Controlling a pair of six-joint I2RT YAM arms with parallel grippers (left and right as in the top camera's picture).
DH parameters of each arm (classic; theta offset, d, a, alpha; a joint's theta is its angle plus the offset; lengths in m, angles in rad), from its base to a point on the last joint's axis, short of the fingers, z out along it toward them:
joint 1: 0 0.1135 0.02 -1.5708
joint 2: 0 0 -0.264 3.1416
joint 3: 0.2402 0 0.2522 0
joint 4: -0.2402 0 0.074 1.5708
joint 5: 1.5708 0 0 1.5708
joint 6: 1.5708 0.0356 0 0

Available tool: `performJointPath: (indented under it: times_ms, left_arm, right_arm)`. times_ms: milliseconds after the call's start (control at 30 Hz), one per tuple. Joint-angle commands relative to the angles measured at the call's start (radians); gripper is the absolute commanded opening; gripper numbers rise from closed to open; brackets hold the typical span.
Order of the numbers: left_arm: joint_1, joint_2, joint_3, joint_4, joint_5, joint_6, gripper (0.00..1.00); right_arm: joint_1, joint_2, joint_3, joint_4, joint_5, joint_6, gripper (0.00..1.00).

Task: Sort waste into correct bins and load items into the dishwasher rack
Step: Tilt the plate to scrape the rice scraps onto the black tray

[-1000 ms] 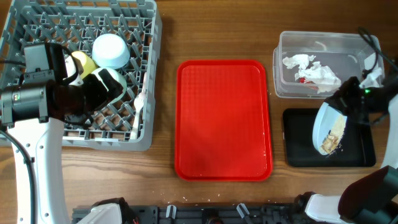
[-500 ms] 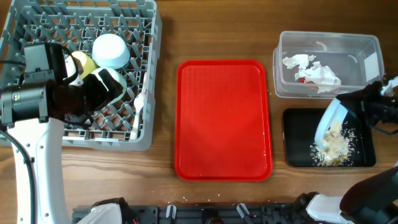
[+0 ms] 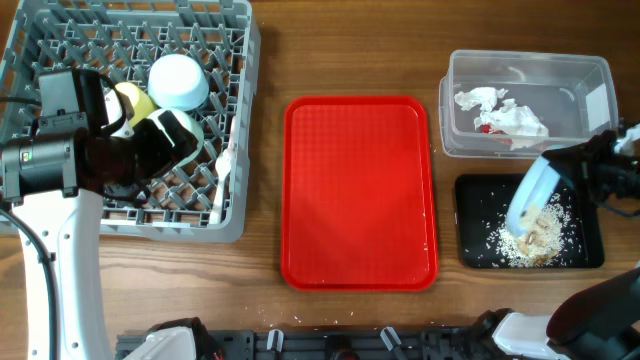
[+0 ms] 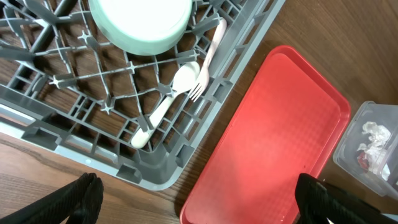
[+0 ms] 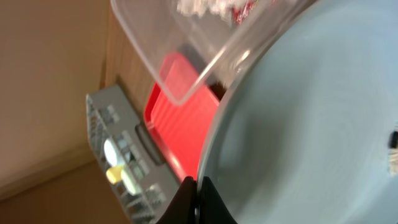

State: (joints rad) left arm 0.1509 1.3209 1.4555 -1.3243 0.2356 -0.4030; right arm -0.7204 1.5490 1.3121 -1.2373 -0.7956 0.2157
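My right gripper point(image 3: 572, 172) is shut on the rim of the pale blue plate point(image 3: 528, 196) and holds it steeply tilted over the black tray point(image 3: 473, 205). Beige food scraps point(image 3: 540, 236) lie scattered in that tray. In the right wrist view the jaws point(image 5: 196, 186) pinch the plate's edge point(image 5: 311, 124). The clear tub point(image 3: 520, 62) holds white napkins point(image 3: 495, 107) and the red-and-white wrapper point(image 3: 487, 127). The grey dishwasher rack point(image 3: 243, 120) holds the pale blue bowl point(image 3: 178, 80), yellow cup point(image 3: 131, 97), pale green bowl point(image 4: 140, 22), fork point(image 4: 208, 59) and spoon point(image 4: 168, 93). My left gripper point(image 4: 202, 202) is open and empty above the rack's near right corner.
The flat red serving tray point(image 3: 360, 190) lies bare in the middle, between the rack and the bins. The left arm point(image 3: 60, 160) covers part of the rack. A few crumbs lie on the wood by the tray's front edge point(image 3: 300, 318).
The right gripper tipped the plate more steeply and shifted right. The scraps slid off it and spread over the black tray. The left arm has not moved.
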Motion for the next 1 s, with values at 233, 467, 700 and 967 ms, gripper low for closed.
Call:
performJointPath:
  times_ms: [233,467,700,967]
  left_arm:
    - [0.005,-0.002,-0.002,0.003,-0.002,-0.009,1.0]
    - [0.005,-0.003,-0.002,0.003,-0.002,-0.009,1.0]
    - [0.005,-0.003,-0.002,0.003,-0.002,-0.009,1.0]
    - [0.005,-0.003,-0.002,0.003,-0.002,-0.009,1.0]
  right_arm:
    - [-0.03,-0.01,0.018,0.0,-0.058,-0.044,0.04]
    - [-0.054,-0.01,0.018,-0.106,-0.053,-0.047,0.04]
    - [-0.076,-0.008,0.018,-0.162,-0.25,-0.167,0.04]
    - [-0.078,-0.008,0.017,-0.158,-0.142,-0.04,0.04]
